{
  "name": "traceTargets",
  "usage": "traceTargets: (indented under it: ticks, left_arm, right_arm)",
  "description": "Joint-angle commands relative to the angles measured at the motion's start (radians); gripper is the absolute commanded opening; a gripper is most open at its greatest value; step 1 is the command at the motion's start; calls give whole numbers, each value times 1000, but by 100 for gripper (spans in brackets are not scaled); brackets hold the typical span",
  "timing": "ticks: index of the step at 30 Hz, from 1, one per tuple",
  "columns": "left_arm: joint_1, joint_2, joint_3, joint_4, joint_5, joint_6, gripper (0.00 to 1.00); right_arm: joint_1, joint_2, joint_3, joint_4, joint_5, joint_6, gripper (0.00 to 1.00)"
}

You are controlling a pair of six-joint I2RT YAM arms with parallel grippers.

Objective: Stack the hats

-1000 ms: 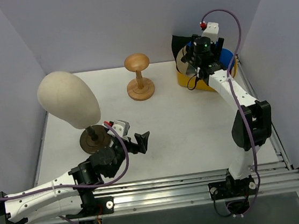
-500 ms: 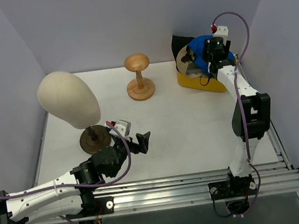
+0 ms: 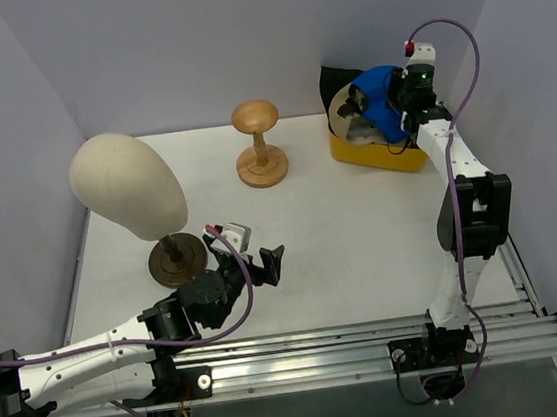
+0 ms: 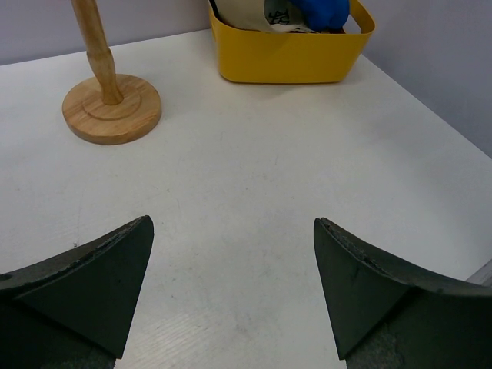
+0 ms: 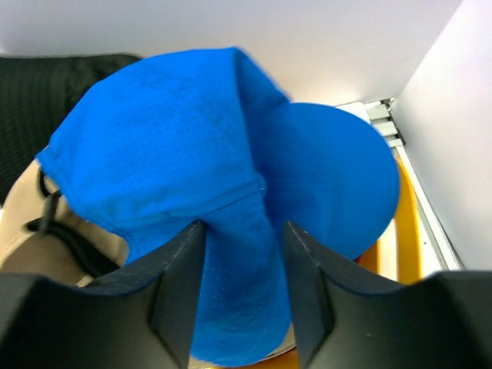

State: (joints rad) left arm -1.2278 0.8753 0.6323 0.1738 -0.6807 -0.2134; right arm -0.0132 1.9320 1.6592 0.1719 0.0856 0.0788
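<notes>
My right gripper [image 3: 395, 108] [image 5: 244, 254] is closing on a fold of the bright blue cap [image 3: 375, 97] [image 5: 231, 169] in the yellow bin [image 3: 378, 157] [image 5: 407, 223] at the back right. The tan cap [image 3: 350, 127] [image 5: 23, 246] lies in the bin under it. The black bucket hat [image 3: 334, 79] [image 5: 54, 77] stands against the bin's far left side. The dark red bucket hat is not clearly visible. My left gripper [image 3: 268, 263] [image 4: 232, 224] is open and empty, well above the table at the front left.
A wooden knob-topped stand [image 3: 259, 142] [image 4: 108, 100] stands at the back centre. A cream mannequin head [image 3: 125, 186] on a dark round base stands at the left. The yellow bin [image 4: 284, 58] sits close to the right wall and the rail.
My right gripper has come down and pulled back to the right, closing on the blue cap in the bin. My left gripper has barely moved.
</notes>
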Motion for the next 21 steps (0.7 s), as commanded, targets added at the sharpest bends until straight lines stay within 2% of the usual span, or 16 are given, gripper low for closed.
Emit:
traceTargets:
  ticks: [1,4,7,10,14,21]
  left_arm:
    - [1,27,6,69,15,20,94]
    - [1,54,20,59,10,20,94]
    - [1,68,23,59,4,20,94]
    - [1,76,24,58,-6,20,94]
    - [2,77,24,59,-11,20,94]
    - [1,79,32,46,-33,19,94]
  right_arm:
    - [-37,16,22,60,-93,12,38]
    - [-39,25,31,63,-130,4,34]
    - [-39,41,54,49,-136,-4,25]
    - [-39,54,68,38,-162,-7,12]
    - [-39,51,89,17,-179,-1,0]
    - [31,-44,106,8,-159,-28,0]
